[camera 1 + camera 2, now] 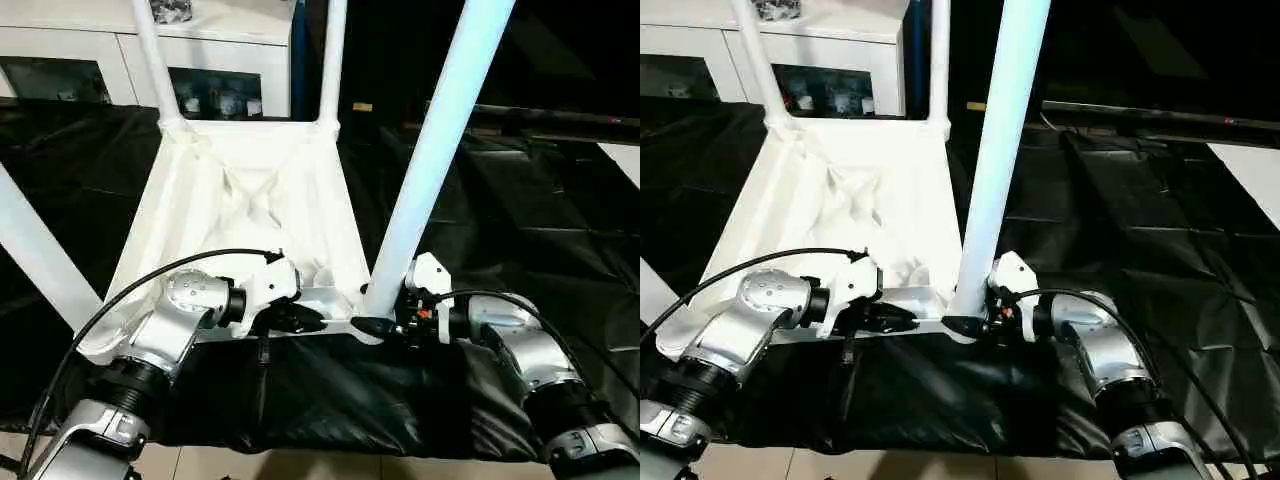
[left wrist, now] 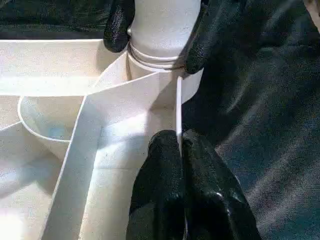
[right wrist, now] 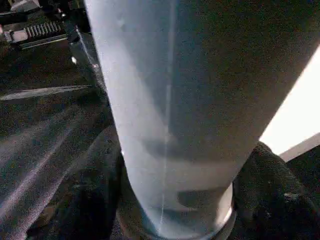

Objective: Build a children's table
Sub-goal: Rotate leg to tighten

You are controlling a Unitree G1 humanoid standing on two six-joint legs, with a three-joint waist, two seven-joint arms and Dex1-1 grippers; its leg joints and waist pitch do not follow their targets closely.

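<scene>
Silver forearms reach in from the near edge; the left gripper (image 1: pixel 300 318), its black fingers (image 2: pixel 172 195) pressed together, pinches the near rim of the upturned white plastic table top (image 1: pixel 245 200); the right gripper (image 1: pixel 385 325) straddles the base of the near-right white tubular leg (image 1: pixel 430 150), fingers on either side of it where it enters the corner socket. Crinkled black plastic sheeting (image 1: pixel 520 210) covers the surface; pale floor tiles (image 1: pixel 250 465) show at the near edge. Ribs cross the table's underside; two far legs (image 1: pixel 155 60) stand in their sockets. Beyond stands a white cabinet with glass doors (image 1: pixel 90 60); no writing is readable.
</scene>
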